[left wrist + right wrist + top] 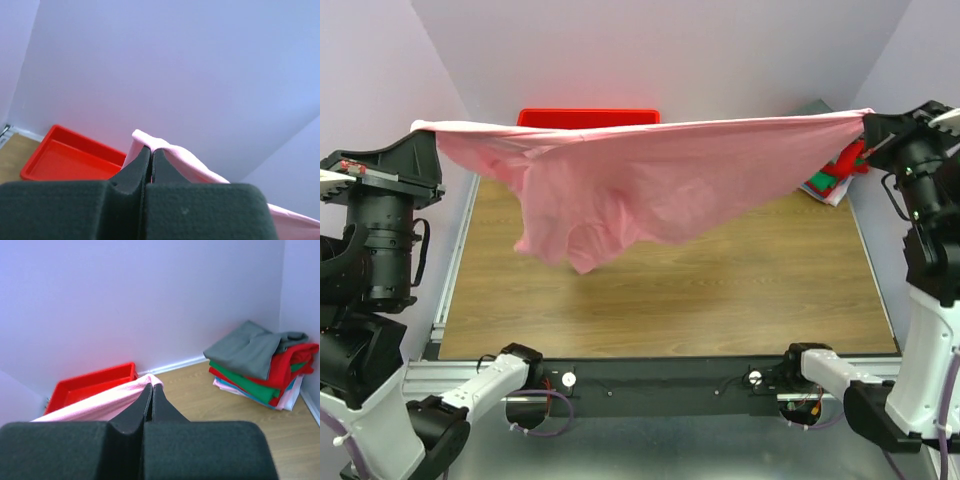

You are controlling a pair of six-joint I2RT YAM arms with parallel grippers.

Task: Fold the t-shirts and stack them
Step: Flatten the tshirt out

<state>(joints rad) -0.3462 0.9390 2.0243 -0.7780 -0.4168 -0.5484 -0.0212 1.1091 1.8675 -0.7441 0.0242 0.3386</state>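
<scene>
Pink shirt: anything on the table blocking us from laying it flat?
Nothing visible. The pink shirt hangs over bare table; the red tray sits at the far edge, the folded stack in the far right corner. The cloth hides some wood behind it.

T-shirt [660,180] was plain light pink, tray [588,117] bright red, worktop [720,290] brown wood-grain, folded t-shirts [250,357] were grey, red, green and pale, walls [660,50] pale lilac.

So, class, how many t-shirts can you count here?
5 at least: the pink t-shirt held stretched in the air, plus grey, red, green and pale ones stacked in the far right corner; others may be hidden.
</scene>
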